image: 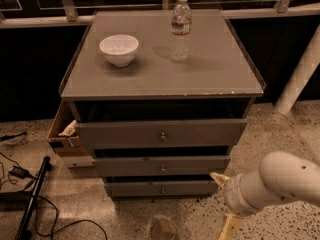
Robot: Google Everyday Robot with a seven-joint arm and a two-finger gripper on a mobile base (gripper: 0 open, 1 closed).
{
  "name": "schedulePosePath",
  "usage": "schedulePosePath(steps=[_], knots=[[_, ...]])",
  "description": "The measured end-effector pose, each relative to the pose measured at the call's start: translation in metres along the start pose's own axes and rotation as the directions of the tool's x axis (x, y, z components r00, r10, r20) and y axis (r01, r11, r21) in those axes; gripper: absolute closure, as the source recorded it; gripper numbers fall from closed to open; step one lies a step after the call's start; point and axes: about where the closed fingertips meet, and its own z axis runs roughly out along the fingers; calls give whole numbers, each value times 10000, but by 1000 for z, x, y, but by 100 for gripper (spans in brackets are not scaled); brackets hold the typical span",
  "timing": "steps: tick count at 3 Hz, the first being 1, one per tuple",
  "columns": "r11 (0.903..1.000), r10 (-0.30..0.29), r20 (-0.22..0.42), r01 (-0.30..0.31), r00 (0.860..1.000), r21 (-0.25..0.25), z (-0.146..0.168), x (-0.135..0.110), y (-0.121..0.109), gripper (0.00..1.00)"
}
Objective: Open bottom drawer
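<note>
One pincer (225, 202) just right of bottom drawer (140, 189) edge.

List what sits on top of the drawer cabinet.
A white bowl and an upright water bottle stand on the cabinet top, apart. Only the patches behind the bowl and the bottle are hidden. The gripper hangs low right, beside the bottom drawer.

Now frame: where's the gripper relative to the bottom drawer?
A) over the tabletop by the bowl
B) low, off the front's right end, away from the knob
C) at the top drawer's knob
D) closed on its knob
B: the gripper sits low, just past the right end of the bottom drawer and well to the right of its knob, which nothing is touching.
</note>
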Motion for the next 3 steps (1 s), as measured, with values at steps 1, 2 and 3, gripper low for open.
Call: schedulePosePath(steps=[1, 2, 3], knots=[[9997, 89, 196, -85, 9998, -215, 83, 27, -6, 0], [9961, 394, 505, -352, 9979, -814, 127, 34, 9, 0], [9967, 208, 404, -176, 9990, -796, 131, 36, 10, 0]])
